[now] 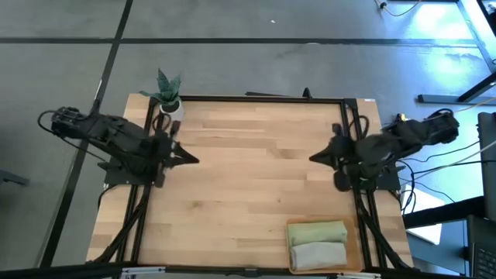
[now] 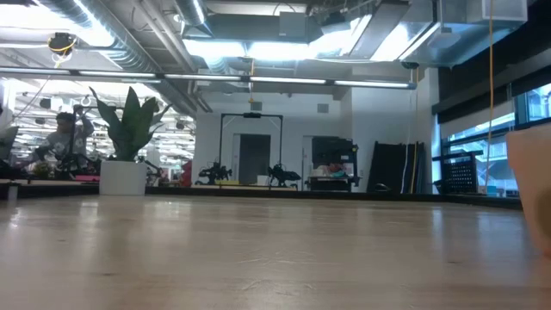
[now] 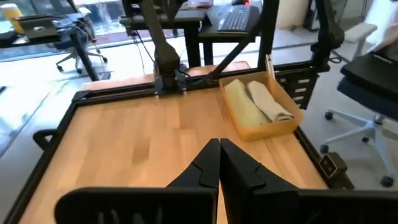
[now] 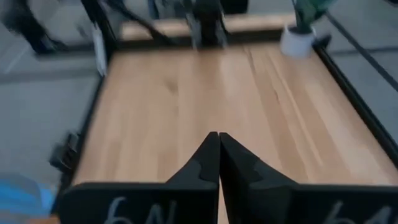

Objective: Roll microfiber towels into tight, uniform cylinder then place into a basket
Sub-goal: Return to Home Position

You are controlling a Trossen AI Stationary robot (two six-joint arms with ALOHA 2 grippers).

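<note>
We judge this to be the closing step, with the arms parking at rest and the rolling and placing work done. The left gripper [image 1: 190, 160] sits over the table's [image 1: 248, 178] left side with its tip aimed toward the middle. The right gripper [image 1: 314, 158] mirrors it from the right side. In each wrist view the two dark fingers are pressed together with nothing between them.

Both towels lie in the basket [image 1: 355, 246], which stands at the near right corner of the table. The green towel [image 1: 318, 232] lies on the side toward the table's middle, and the grey towel [image 1: 318, 254] lies just beside it, nearer the table's edge. They touch along their length and both read as rolls, though we cannot tell how tight they are. A small plant pot [image 1: 170, 106] stands at the far left corner, well apart from everything.

We see no loose cloth on the wood, so the next move calls for little. If anything is left to do, the arms only need to settle where they are, keeping well away from the basket.
</note>
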